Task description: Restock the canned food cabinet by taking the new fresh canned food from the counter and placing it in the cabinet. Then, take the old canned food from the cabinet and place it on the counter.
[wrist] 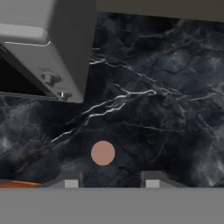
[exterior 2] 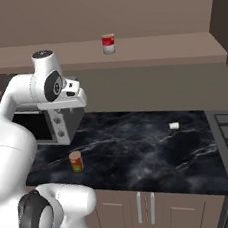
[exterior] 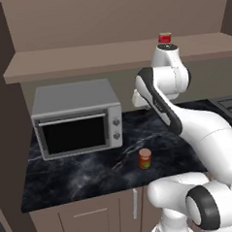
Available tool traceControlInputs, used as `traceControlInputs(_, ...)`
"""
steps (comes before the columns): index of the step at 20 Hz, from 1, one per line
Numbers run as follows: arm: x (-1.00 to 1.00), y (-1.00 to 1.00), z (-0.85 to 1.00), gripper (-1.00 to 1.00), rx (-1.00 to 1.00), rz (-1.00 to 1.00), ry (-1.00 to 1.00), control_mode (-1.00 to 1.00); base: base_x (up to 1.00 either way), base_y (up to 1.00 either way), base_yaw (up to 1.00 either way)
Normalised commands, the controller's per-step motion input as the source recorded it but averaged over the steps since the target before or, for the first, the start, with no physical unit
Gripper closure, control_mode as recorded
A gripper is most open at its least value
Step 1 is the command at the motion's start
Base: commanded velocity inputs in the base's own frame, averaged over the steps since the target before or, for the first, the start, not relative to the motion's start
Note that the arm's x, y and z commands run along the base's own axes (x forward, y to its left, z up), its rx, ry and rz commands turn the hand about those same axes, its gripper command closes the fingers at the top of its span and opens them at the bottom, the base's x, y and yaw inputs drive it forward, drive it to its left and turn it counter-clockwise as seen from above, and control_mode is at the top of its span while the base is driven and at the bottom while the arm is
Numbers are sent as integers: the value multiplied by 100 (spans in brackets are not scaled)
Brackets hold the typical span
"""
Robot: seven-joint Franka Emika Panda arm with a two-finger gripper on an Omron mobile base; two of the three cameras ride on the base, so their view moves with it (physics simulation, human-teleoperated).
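Right now the gripper (wrist: 108, 183) hangs above the counter (wrist: 166, 109) with its jaws spread wide open, and nothing sits between them. Just ahead of the fingertips (wrist: 71, 183), the top of the new fresh canned food (wrist: 103, 153) shows as a round pale disc. This can stands upright near the front edge of the counter, in front of the microwave (exterior: 76, 118) and well apart from it. The old canned food (exterior 2: 108, 43) stands on the ledge of the cabinet (exterior 2: 130, 59), high above. I judge that the risk is this: if the hand goes down too far to one side, a finger could strike the lid and tip the can, maybe roll it off the front edge.
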Motion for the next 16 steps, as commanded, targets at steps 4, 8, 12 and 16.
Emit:
traceControlInputs(4,-3,0,0,-100,0,0,0,-100,0,0,0)
traceControlInputs(8,-37,0,-25,-100,0,0,3,-100,0,0,0)
traceControlInputs(12,-34,1,-69,-100,-2,0,12,-100,0,0,0)
traceControlInputs(16,-22,0,-96,-100,-6,0,13,-100,0,0,0)
